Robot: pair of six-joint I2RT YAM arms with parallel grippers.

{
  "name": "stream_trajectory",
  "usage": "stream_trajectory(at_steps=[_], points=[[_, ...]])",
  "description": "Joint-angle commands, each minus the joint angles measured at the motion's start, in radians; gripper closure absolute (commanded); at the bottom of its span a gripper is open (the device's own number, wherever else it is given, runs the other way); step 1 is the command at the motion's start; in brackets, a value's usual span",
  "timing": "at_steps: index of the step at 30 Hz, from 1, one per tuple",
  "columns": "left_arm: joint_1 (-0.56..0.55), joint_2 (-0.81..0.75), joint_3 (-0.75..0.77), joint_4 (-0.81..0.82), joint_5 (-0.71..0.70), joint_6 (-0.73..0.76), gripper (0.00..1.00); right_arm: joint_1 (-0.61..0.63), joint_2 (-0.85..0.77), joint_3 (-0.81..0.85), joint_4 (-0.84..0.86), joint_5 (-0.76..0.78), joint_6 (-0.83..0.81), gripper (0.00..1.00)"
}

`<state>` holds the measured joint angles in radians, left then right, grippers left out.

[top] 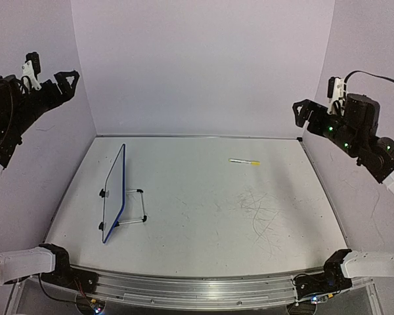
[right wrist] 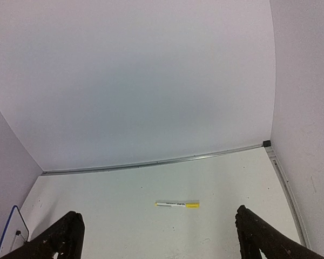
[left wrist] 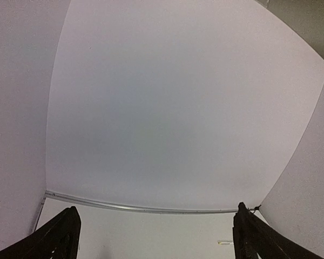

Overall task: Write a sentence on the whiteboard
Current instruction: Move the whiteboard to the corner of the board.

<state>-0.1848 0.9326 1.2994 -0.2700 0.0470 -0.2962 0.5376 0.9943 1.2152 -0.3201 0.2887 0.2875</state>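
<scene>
both hands are raised and spread wide, pinching nothing. the whiteboard stands tilted on the surface, well below the left hand and slightly to its right. a yellow-capped marker lies flat, below the right hand and to its left, well apart from the board.

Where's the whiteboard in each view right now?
Top external: the whiteboard stands left of centre, seen nearly edge-on.
Left wrist: not in it.
Right wrist: only a blue-rimmed corner, bottom left.
Shared landmark: the metal rail along the table's far edge.
</scene>
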Motion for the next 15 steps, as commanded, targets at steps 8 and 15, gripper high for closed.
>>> stream_trajectory(at_steps=[8, 15], points=[[0.003, 0.014, -0.040, -0.055, 0.043, -0.009, 0.01, 0.025, 0.346, 0.058, 0.066, -0.328, 0.101, 0.02], [0.003, 0.007, -0.062, -0.075, 0.054, -0.017, 0.01, 0.205, 0.622, 0.051, 0.337, -0.528, 0.228, 0.02]])
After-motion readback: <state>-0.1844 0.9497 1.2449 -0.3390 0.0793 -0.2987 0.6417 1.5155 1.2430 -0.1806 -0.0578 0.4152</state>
